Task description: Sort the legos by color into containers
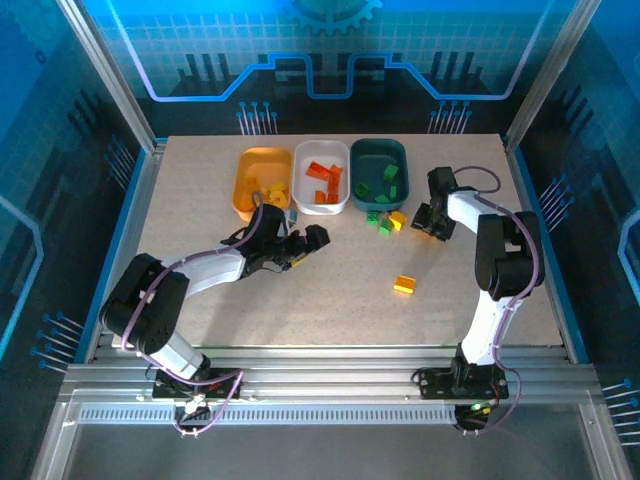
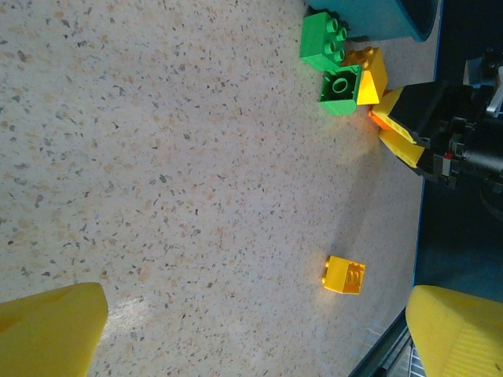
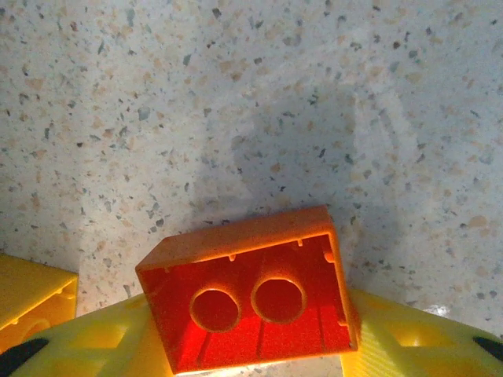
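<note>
The right gripper point(image 1: 432, 222) is low over the table point(image 1: 200, 200), just right of the teal tray point(image 1: 370, 155). Its yellow fingers point(image 3: 416, 345) are pinched in on both ends of an orange-red brick point(image 3: 247, 290) whose hollow underside faces the wrist camera. Crowding it on the left are two green bricks point(image 2: 324, 41) and a yellow brick point(image 2: 372, 72), bunched and touching, while a lone yellow brick point(image 1: 404, 285) lies well apart toward the bases. The left gripper point(image 1: 305, 240) hangs spread wide and empty in front of the white tray point(image 1: 322, 147), which holds orange-red pieces.
</note>
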Motion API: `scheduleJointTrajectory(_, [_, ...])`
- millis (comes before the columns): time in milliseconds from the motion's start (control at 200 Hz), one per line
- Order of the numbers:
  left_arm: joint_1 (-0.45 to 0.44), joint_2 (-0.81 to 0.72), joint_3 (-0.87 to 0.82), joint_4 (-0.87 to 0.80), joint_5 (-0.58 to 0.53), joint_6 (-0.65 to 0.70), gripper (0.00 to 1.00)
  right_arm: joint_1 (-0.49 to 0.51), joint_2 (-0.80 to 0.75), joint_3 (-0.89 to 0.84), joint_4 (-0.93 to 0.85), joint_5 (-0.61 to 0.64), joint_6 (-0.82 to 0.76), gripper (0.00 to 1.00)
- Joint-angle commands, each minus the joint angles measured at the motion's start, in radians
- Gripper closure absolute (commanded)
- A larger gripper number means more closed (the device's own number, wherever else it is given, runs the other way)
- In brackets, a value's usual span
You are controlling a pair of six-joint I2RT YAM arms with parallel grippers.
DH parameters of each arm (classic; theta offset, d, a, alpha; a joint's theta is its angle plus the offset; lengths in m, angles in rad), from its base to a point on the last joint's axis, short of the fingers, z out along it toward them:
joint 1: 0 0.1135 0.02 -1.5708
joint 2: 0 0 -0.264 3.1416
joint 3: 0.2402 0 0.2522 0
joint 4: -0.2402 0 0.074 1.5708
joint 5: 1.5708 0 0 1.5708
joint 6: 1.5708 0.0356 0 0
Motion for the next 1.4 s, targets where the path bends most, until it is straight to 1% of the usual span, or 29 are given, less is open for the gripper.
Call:
scheduleJointTrajectory(0, [0.008,-0.023,-0.018,-0.015,0.002,0.026,0.01,-0.011,0.012,0.006,0.037,0.015,-0.017,0.5])
scheduleJointTrajectory(170, [0.024,-0.042,-0.021,-0.03,-0.002,0.035,0.01,0.01,-0.048,-0.028,0.047,0.029,-0.019,0.51])
scheduleJointTrajectory(275, [0.062,-0.068,-0.031,-0.037,0.006,0.035,0.01,0.037,-0.111,-0.054,0.046,0.056,-0.023,0.51])
scheduleJointTrajectory(400, [0.144,-0.116,-0.055,-0.05,0.013,0.019,0.01,0.093,-0.196,-0.074,0.036,0.086,-0.028,0.51])
scheduleJointTrajectory(520, [0.253,-0.168,-0.084,-0.094,0.001,-0.016,0.01,0.198,-0.245,-0.052,0.021,0.12,-0.031,0.51])
scheduleJointTrajectory(675, [0.37,-0.218,-0.134,-0.116,0.005,-0.058,0.01,0.362,-0.192,0.065,0.012,0.128,-0.044,0.51])
scheduleJointTrajectory(830, [0.446,-0.249,-0.188,-0.106,0.033,-0.09,0.01,0.476,-0.044,0.242,0.039,0.114,-0.095,0.51])
scheduleJointTrajectory(960, [0.456,-0.244,-0.209,-0.087,0.07,-0.094,0.01,0.494,0.14,0.463,-0.001,0.094,-0.109,0.51])
scheduleJointTrajectory(1071, [0.454,-0.226,-0.218,-0.061,0.112,-0.099,0.01,0.486,0.304,0.686,-0.086,0.097,-0.119,0.51])
scheduleJointTrajectory(1141, [0.454,-0.219,-0.223,-0.054,0.125,-0.101,0.01,0.477,0.388,0.824,-0.147,0.066,-0.125,0.46])
scheduleJointTrajectory(1176, [0.453,-0.217,-0.225,-0.045,0.129,-0.104,0.01,0.475,0.422,0.886,-0.172,0.054,-0.131,0.42])
scheduleJointTrajectory(1216, [0.451,-0.216,-0.226,-0.032,0.133,-0.108,0.01,0.477,0.441,0.946,-0.198,0.053,-0.143,0.35])
scheduleJointTrajectory(1296, [0.433,-0.213,-0.222,0.013,0.153,-0.111,0.01,0.485,0.419,0.962,-0.215,0.078,-0.167,0.27])
scheduleJointTrajectory(1326, [0.419,-0.213,-0.215,0.02,0.155,-0.106,0.01,0.486,0.405,0.937,-0.208,0.091,-0.17,0.26])
scheduleJointTrajectory(1396, [0.367,-0.206,-0.171,-0.014,0.142,-0.062,0.01,0.483,0.308,0.835,-0.175,0.119,-0.169,0.24])
